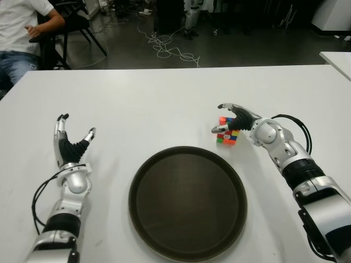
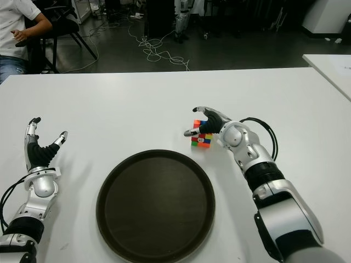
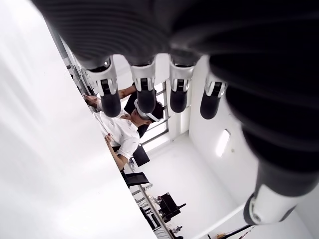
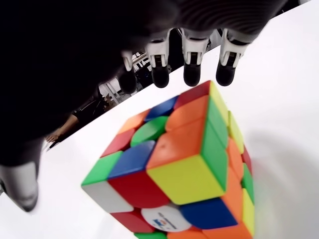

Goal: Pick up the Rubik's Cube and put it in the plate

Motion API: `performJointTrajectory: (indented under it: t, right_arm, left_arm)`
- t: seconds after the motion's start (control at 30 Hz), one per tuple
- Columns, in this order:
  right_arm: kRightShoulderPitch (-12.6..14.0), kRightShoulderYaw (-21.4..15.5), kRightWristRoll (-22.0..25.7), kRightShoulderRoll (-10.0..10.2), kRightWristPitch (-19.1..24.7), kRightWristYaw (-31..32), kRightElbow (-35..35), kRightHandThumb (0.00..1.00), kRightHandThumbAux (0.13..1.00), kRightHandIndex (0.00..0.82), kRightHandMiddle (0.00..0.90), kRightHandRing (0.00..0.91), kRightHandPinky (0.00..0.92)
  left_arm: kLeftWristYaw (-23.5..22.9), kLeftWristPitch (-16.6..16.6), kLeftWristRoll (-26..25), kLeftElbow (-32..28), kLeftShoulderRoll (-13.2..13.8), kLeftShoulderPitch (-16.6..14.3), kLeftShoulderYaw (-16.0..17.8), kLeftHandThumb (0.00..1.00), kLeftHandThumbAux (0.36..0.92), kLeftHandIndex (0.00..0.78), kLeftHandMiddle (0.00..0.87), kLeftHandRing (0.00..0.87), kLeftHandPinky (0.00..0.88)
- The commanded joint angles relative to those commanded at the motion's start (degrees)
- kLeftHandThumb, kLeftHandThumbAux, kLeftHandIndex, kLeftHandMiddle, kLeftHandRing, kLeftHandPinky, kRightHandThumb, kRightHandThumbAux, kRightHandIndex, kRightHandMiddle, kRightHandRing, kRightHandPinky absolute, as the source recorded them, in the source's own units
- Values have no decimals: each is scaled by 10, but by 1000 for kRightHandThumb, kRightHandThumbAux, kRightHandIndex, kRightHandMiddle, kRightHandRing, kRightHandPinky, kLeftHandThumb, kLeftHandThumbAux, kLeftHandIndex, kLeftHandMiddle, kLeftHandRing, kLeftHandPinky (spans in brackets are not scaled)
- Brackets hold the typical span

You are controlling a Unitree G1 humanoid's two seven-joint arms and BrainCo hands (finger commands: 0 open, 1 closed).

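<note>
Right hand [image 1: 237,117] cupped wide over Rubik's Cube [image 1: 227,131] (fingers uncurled, no grip).

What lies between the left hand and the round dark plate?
Only bare white table separates the open left hand from the round dark plate, as the left eye view shows.

We find no legible text, number or sign in any view. The only printed mark is a small blue logo on the white centre sticker of the multicoloured plastic Rubik's Cube [image 4: 172,164], seen in the right wrist view; we cannot make out its lettering.
</note>
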Motion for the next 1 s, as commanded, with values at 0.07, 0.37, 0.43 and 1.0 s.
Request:
performJointTrajectory:
  t: [0.07,0.37,0.43,1.0]
  right_arm:
    - [1,-2,2,0,0,0,0,0,582,0,6,4,0]
    - [4,-5,2,1,9,-2,-1,0,582,0,0,0,0]
    - [5,-7,4,2,9,-3,-2,0,580,0,3,1,0]
    - [21,-12,14,-1,-7,-15,-18,0,565,0,2,1,0]
  left_arm:
    - [-1,0,-1,-1,0,0,0,0,657,13,17,0,22]
    - [-3,-3,0,3,2,0,0,0,683,15,12,0,17]
    - [-2,-2,0,3,2,-1,0,0,681,14,11,0,12]
    - [1,6,-4,2,-1,0,3,0,649,10,28,12,27]
